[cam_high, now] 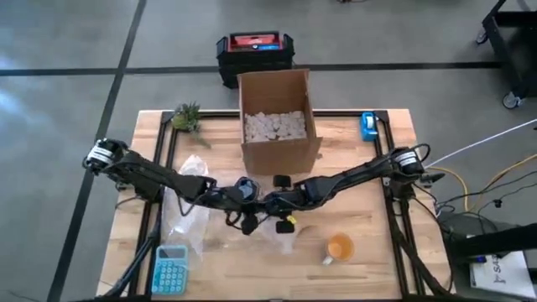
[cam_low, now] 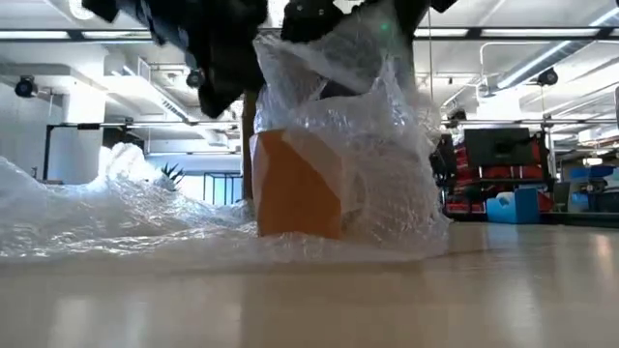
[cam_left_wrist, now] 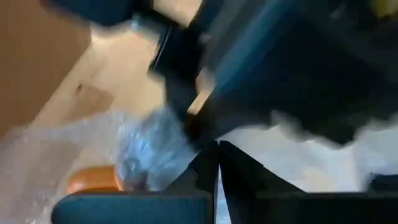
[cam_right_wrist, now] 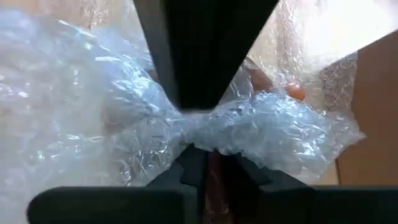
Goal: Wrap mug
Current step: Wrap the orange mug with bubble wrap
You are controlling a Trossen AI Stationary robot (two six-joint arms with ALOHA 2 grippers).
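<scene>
Both arms meet at the table's centre, right in front of the cardboard box (cam_high: pixel 279 117). The right gripper (cam_right_wrist: pixel 210 163) has its fingers pinched tight on a gathered twist of bubble wrap (cam_right_wrist: pixel 249 124), and a sliver of orange peeks through the plastic beside that bunch. The left gripper (cam_left_wrist: pixel 217 163) sits nose to nose with it, fingers drawn together with only a thin slit between them; whether they have the wrap caught, I cannot tell.

From table height, an orange mug (cam_low: pixel 298 184) stands upright on the wood, bubble wrap (cam_low: pixel 377 145) draped over and around it, pulled up to a peak under the dark grippers, with more wrap spreading flat toward nine o'clock.

From above, the wrap (cam_high: pixel 189 210) trails from the centre toward eight o'clock. Another orange mug (cam_high: pixel 340 247) stands bare at five o'clock. A blue calculator (cam_high: pixel 170 270) lies at seven o'clock, a small green plant (cam_high: pixel 188 116) at eleven, a blue tape dispenser (cam_high: pixel 368 125) at one. The box holds white packing fill. Beyond it, a red-and-black case (cam_high: pixel 254 50) sits on the floor; no writing readable anywhere.
</scene>
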